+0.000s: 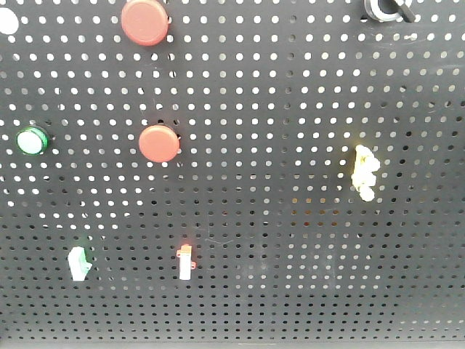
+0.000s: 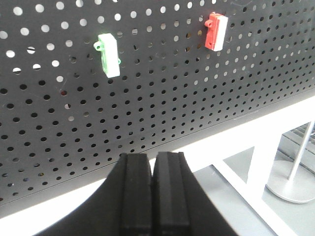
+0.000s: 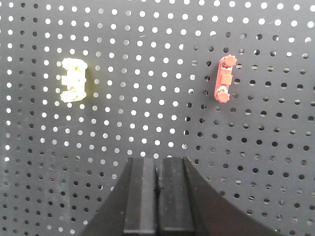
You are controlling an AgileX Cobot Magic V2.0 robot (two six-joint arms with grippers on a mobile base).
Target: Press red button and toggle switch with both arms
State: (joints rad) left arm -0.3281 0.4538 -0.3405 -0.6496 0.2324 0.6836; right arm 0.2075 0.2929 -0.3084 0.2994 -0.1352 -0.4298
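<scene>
Two red buttons [image 1: 159, 143] sit on the black pegboard [image 1: 290, 276] in the front view, one above the other, so a wrong pick is the plainest risk: the task names only one, and nothing marks which. Below them a small red-and-white toggle switch [image 1: 185, 262] stands beside a green-and-white one [image 1: 78, 263], and a pale yellow switch [image 1: 364, 172] sits off to the right. Neither arm shows in that view.

From its wrist camera, the left gripper [image 2: 152, 196] has its pads pressed together with nothing between them, well short of the board and below the green switch [image 2: 109, 54], with the red one [image 2: 216, 31] further right. Driving straight ahead would, I judge, meet the wrong switch or bare board.

Likewise the right gripper [image 3: 157, 201] is closed and empty, aimed between the yellow switch [image 3: 74, 79] and a slim red fitting [image 3: 224, 78], touching neither.

No brand, label or lettering is readable anywhere.
</scene>
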